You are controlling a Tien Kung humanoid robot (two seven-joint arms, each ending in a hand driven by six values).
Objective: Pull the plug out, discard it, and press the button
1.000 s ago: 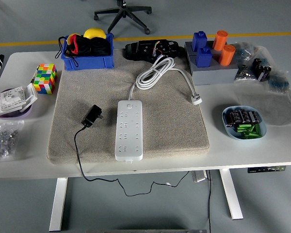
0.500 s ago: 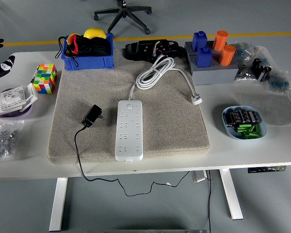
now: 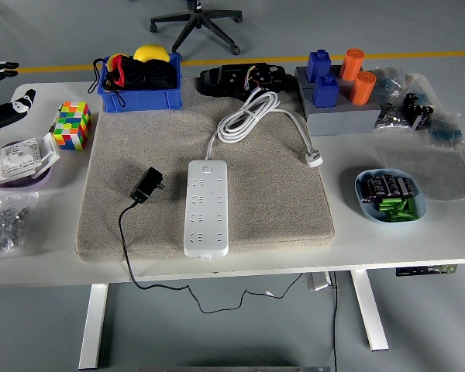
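Bright, even overhead light falls on the bench (image 3: 449,225), with only short soft shadows beside the power strip (image 3: 207,207) (no hard glare anywhere). Focus is sharp throughout, and the bench's edges bow slightly.

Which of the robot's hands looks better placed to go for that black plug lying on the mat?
Probably the left. The left hand is at the table's left edge, and the black plug lies on the mat's left side, beside the power strip. The right hand isn't in view at all.
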